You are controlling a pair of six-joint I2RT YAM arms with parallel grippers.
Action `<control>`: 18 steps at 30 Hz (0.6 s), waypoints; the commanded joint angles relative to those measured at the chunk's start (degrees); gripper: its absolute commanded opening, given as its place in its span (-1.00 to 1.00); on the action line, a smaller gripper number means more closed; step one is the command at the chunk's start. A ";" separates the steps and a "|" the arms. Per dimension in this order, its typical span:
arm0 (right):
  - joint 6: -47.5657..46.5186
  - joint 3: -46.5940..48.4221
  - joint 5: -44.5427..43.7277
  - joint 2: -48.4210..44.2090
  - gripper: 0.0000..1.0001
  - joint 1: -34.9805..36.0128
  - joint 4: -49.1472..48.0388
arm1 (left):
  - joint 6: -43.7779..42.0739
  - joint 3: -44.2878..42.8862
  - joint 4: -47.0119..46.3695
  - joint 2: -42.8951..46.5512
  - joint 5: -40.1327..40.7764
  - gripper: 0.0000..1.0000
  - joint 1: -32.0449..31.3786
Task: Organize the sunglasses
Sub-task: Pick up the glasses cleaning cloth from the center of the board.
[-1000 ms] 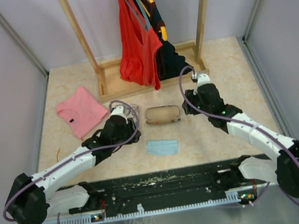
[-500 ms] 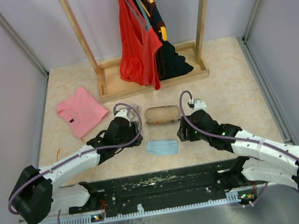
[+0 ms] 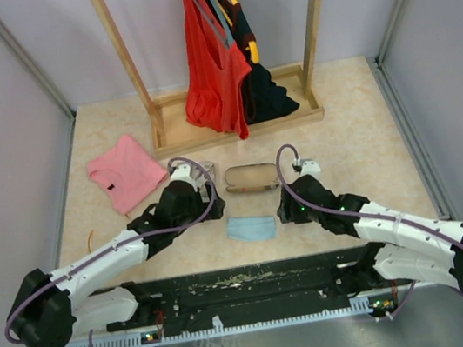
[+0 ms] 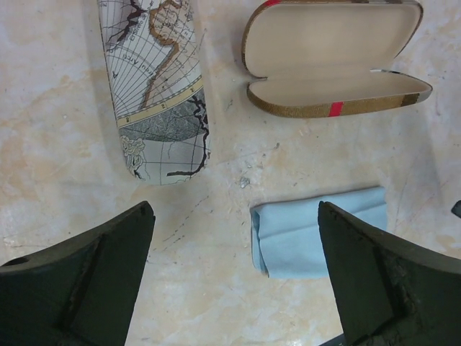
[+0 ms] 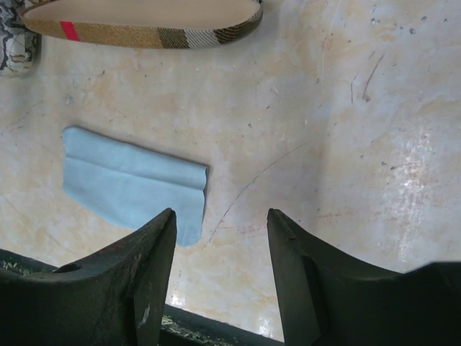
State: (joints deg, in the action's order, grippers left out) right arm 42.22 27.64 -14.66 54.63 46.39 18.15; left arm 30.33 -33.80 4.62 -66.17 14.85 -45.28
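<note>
Although the job concerned the sunglasses, none of the three views showed them. No thin red frame lay on the bare stretches of the bench (image 4: 57,144), and I could not tell where they were; they might have sat beneath an arm or outside the wrist views. The brown case (image 4: 335,58) lay open with its pale lining bare, and the map-printed case (image 4: 155,94) lay just beside it, not touching it and seemingly shut. The blue cloth (image 4: 317,231) lay folded nearer the arms' bases, touching neither case. The left hand (image 4: 234,213) hovered over this group with its fingers spread wide and nothing between them. The right hand (image 5: 222,216) hung by the cloth's edge with a middling gap, also gripping nothing. As for handling, I judged that the sunglasses would be light and easy to lift yet fragile, with thin arms that could bend or swing on their hinges and large smooth lenses that would slip and smudge under the pads. The safer hold would likely be across the bridge, or on the frame where an arm joins it, with a gentle squeeze. The open brown case looked the likely place for them, laid in flat with the arms folded.
</note>
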 commanded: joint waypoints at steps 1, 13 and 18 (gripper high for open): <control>0.64 1.56 2.21 2.14 0.06 0.96 -2.08 | -1.07 1.88 -5.90 1.74 -2.14 0.99 -0.07; 0.98 0.98 -0.24 2.13 0.06 1.79 -1.16 | -1.94 1.96 -9.20 1.52 -1.25 0.94 0.21; -0.27 4.38 1.04 6.13 0.06 2.63 1.73 | -1.79 0.33 -6.78 -3.01 -7.31 0.73 -0.20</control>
State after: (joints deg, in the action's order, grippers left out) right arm 42.61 27.94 -13.19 58.33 47.64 18.81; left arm 28.64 -31.79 -2.70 -66.00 12.36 -45.25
